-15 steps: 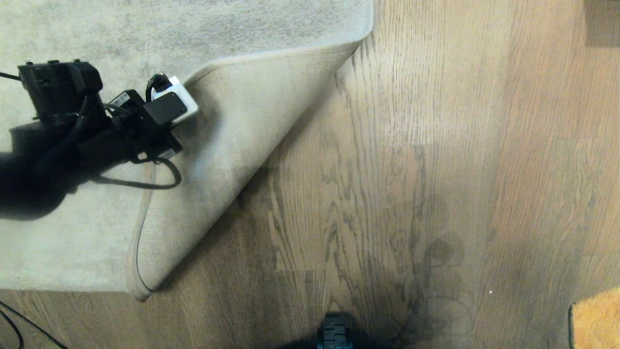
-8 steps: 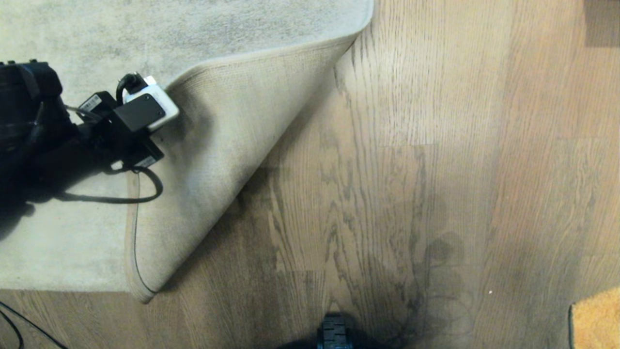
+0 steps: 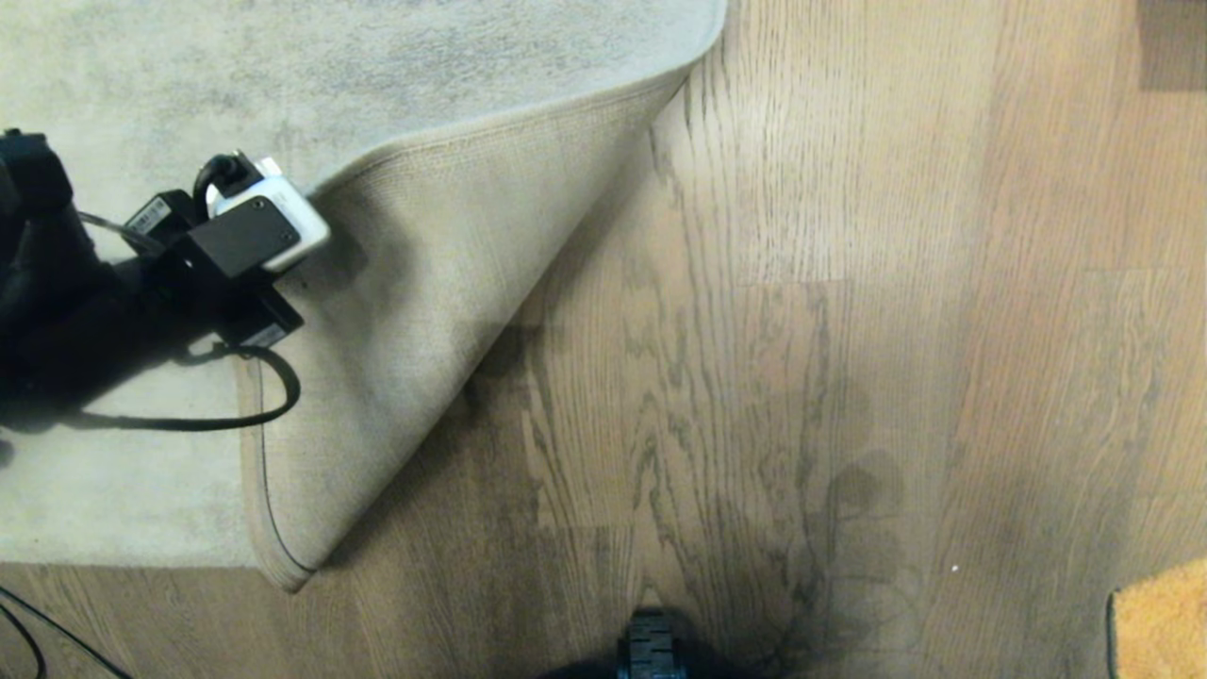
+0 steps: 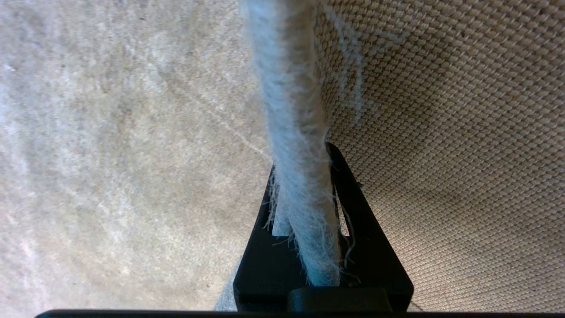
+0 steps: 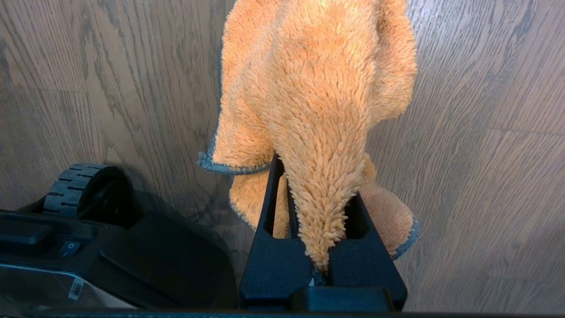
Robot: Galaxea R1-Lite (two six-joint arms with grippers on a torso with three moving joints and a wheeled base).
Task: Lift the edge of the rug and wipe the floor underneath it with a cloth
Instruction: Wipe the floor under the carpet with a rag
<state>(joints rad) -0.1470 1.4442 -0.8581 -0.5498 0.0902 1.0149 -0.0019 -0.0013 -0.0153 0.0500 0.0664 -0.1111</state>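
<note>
My left gripper (image 4: 304,207) is clamped tight on the rug edge (image 4: 293,132), pale pile on one side of my fingers (image 4: 371,247), tan woven backing on the other. From my head camera, that gripper (image 3: 283,236) sits out at nine o'clock, the rug corner folded over with its backing up, the fold running from twelve o'clock down toward seven. Bare floor (image 3: 754,377) lies open from the centre to three o'clock. My right gripper (image 5: 322,229) is closed on the cloth (image 5: 318,88), orange and fuzzy, hanging above the planks beside my base wheel (image 5: 75,185).
</note>
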